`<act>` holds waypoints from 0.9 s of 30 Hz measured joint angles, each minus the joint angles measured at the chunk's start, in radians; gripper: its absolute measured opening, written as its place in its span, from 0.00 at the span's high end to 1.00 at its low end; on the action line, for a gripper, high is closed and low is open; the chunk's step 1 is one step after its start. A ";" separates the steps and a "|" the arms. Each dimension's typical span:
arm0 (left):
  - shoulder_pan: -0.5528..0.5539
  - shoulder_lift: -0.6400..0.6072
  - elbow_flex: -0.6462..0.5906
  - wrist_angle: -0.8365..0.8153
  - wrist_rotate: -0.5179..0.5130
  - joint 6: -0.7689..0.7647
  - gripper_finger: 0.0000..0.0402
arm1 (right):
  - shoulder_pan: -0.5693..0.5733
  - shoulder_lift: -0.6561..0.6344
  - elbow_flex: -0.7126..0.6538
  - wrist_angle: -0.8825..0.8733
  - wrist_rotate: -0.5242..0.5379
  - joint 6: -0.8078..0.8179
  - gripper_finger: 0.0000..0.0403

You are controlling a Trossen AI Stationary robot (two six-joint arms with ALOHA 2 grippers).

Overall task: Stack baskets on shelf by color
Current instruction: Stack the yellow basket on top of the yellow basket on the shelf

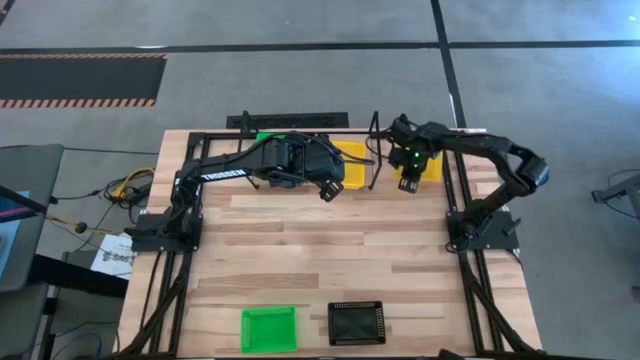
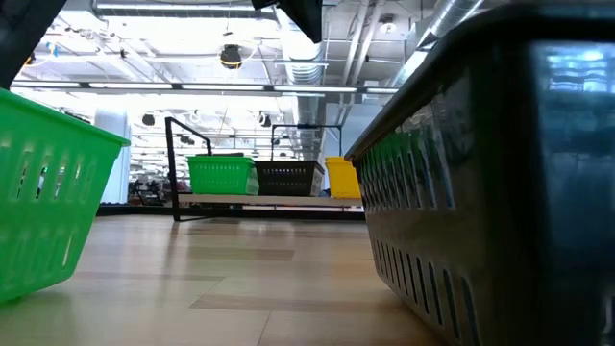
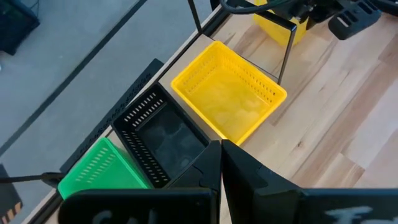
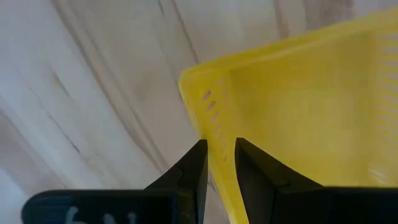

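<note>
The shelf (image 2: 269,201) stands at the table's far edge and carries a green basket (image 3: 102,168), a black basket (image 3: 165,134) and a yellow basket (image 3: 230,93) side by side. My left gripper (image 3: 221,155) is shut and empty above the shelf, over the black and yellow baskets; it also shows in the high view (image 1: 328,190). My right gripper (image 1: 408,183) is part open at a second yellow basket (image 1: 428,165) just right of the shelf. A green basket (image 1: 268,328) and a black basket (image 1: 356,322) rest on their bottoms near the table's near edge. My right gripper straddles the yellow basket's side wall (image 4: 219,134) close to a corner, one finger inside the basket and one outside. The fingers come from above, pointing down. Whether the basket's bottom is on the table, I cannot tell.
The shelf's black wire leg (image 3: 289,50) stands between the shelf's yellow basket and the one at my right gripper. Bare wood (image 1: 330,250) stretches across the table's middle. Cables and papers (image 1: 115,245) lie off the table's left edge.
</note>
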 joint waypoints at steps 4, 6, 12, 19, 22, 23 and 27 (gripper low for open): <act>0.000 0.000 0.000 0.000 0.000 0.001 1.00 | -0.004 0.014 -0.038 0.003 -0.002 0.002 0.74; 0.000 0.000 0.000 0.000 0.000 0.002 1.00 | -0.004 0.017 -0.045 -0.001 -0.002 0.002 0.74; 0.000 0.000 0.000 0.000 0.002 0.016 1.00 | -0.001 0.018 -0.024 -0.041 -0.002 0.009 0.74; 0.000 0.000 0.000 0.000 0.002 0.010 1.00 | -0.001 0.018 0.002 -0.056 -0.002 0.012 0.74; 0.000 0.000 0.000 0.000 0.002 0.000 1.00 | -0.001 0.018 0.002 -0.055 -0.002 0.012 0.74; 0.000 0.000 0.000 0.000 0.002 0.000 1.00 | -0.001 0.018 0.002 -0.052 -0.002 0.012 0.74; 0.000 0.000 0.000 0.000 0.002 -0.008 1.00 | -0.001 0.018 0.002 -0.026 -0.002 0.012 0.74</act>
